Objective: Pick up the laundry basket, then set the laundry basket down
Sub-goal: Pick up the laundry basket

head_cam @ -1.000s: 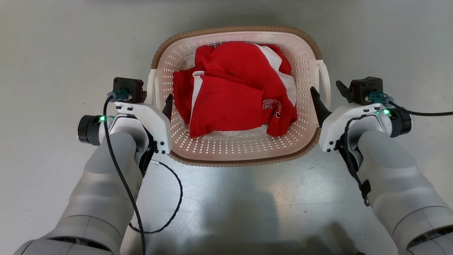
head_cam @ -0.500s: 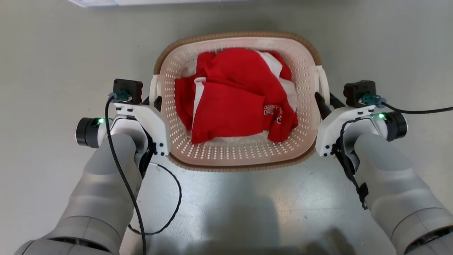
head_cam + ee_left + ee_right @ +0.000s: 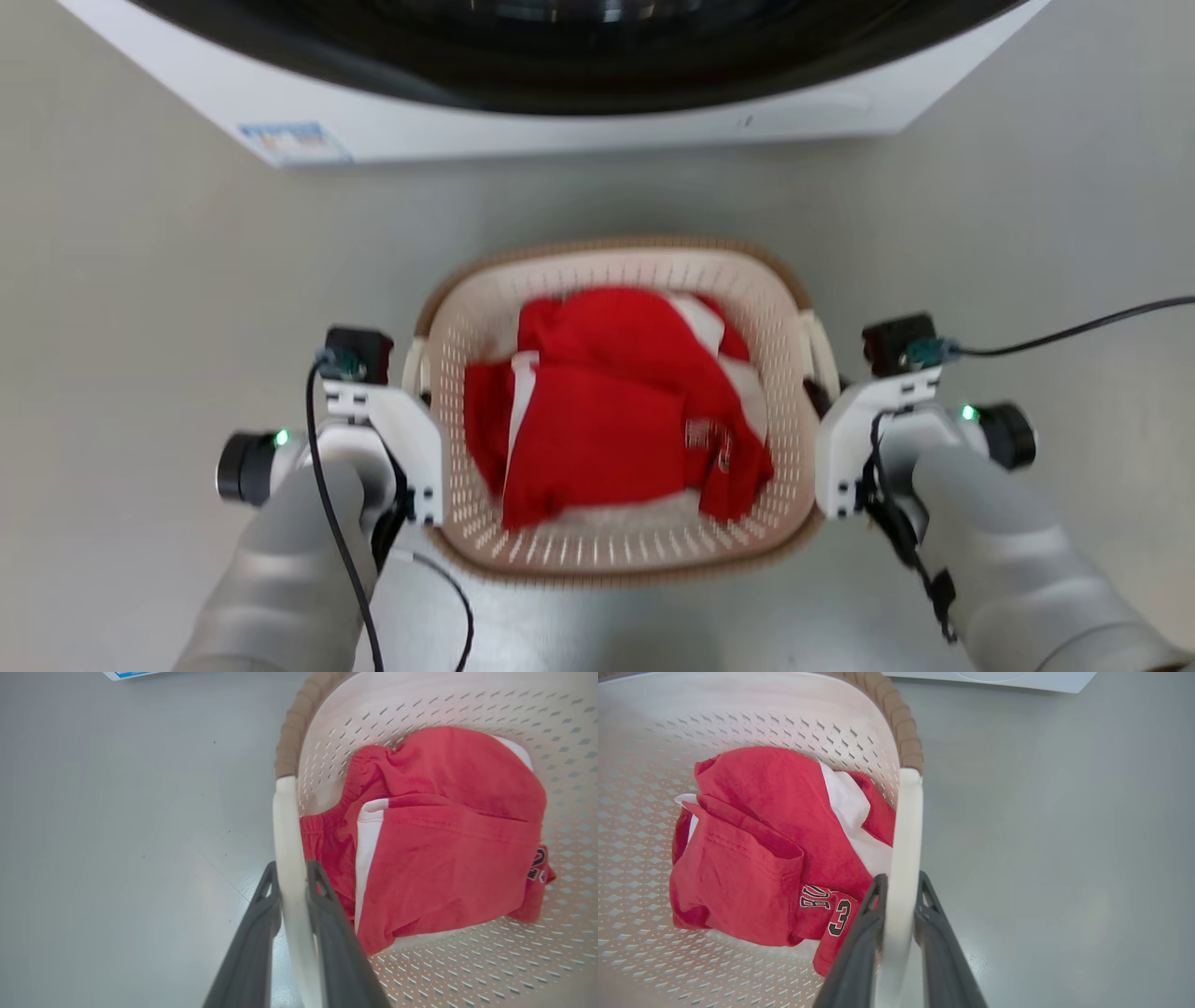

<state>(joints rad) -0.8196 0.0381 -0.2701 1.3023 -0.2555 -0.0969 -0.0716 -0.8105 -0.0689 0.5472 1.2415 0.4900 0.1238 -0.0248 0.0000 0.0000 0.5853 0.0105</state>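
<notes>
Before the washing machine (image 3: 597,103), over the grey floor (image 3: 140,308), the laundry basket (image 3: 616,558) is held between both arms. A red jersey (image 3: 597,439) is carried inside. For a level lift, the left gripper (image 3: 292,891) is clamped on the left handle (image 3: 286,826), the right gripper (image 3: 899,891) on the right handle (image 3: 906,821); this contact is plain in the wrist views, masked in the head view.

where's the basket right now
Centre of the head view: the basket is gripped at its sides by the left gripper and right gripper, just in front of the washer, with red clothes inside.
</notes>
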